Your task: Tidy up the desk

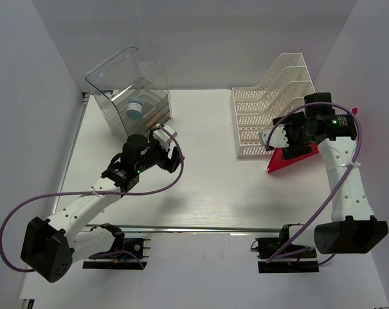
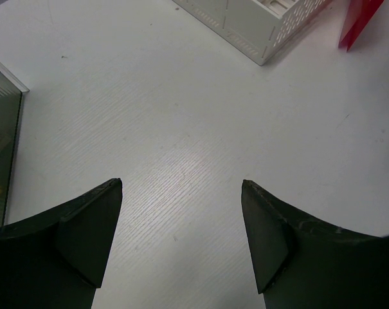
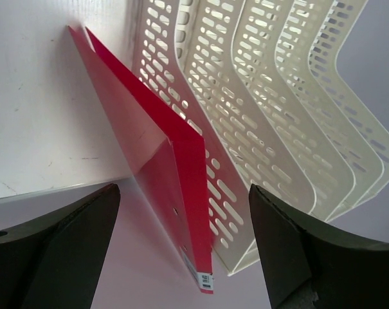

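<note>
**Left gripper** (image 1: 170,149) (image 2: 181,188): jaws spread wide, nothing between them. In the left wrist view only the large flat white desk (image 2: 181,109) shows in the gap between the two dark fingers (image 2: 85,225), and neither finger touches any object. The clear plastic drawer box (image 1: 131,87) stands just beyond this gripper, on its left. A small blue-and-white item (image 1: 135,108) lies inside the box.

**Right gripper** (image 1: 272,139) (image 3: 184,193): jaws likewise spread wide, not clenched on anything. In the right wrist view a thin, flat red folder (image 3: 171,161) stands on edge directly ahead of the gap, with open space visible between it and each dark finger (image 3: 290,238). The folder leans against the outer side of the white perforated plastic file rack (image 3: 265,103). In the top view the folder (image 1: 290,161) shows beneath the right wrist, at the rack's (image 1: 271,106) right side.

**Desk** (image 1: 213,187): it lies under both grippers and carries the box, the rack and the folder. A silver rail runs along its near edge, by the arm bases.
</note>
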Motion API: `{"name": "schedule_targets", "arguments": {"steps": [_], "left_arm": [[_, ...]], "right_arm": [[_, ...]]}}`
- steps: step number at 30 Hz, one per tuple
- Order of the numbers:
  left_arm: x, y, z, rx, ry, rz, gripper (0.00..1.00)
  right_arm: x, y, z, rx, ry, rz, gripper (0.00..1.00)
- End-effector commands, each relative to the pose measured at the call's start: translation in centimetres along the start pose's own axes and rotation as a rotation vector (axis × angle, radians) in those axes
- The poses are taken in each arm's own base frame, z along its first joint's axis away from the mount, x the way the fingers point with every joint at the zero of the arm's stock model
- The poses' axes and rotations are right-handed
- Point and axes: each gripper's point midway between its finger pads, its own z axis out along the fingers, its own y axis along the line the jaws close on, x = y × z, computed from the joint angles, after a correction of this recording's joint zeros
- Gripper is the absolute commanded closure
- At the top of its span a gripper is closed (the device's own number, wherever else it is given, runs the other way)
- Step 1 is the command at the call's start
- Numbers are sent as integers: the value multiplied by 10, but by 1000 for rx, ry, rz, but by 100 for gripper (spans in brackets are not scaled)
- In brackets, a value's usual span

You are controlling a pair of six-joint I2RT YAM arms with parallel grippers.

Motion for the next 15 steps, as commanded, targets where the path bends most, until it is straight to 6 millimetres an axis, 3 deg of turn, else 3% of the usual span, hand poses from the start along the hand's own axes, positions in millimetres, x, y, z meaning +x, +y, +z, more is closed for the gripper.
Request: {"name": "schedule_targets", "arguments": {"steps": [1, 13, 15], "left_arm": [[-8, -3, -1, 16, -25, 7, 16], [-5, -5, 0, 27, -18, 7, 16], [-13, -4, 0, 22, -51, 18, 16]], "right_arm": [[4, 2, -2, -22, 5, -34, 14], [12, -1, 28, -29, -45, 5, 14], [9, 0, 33, -26, -68, 7, 14]]}}
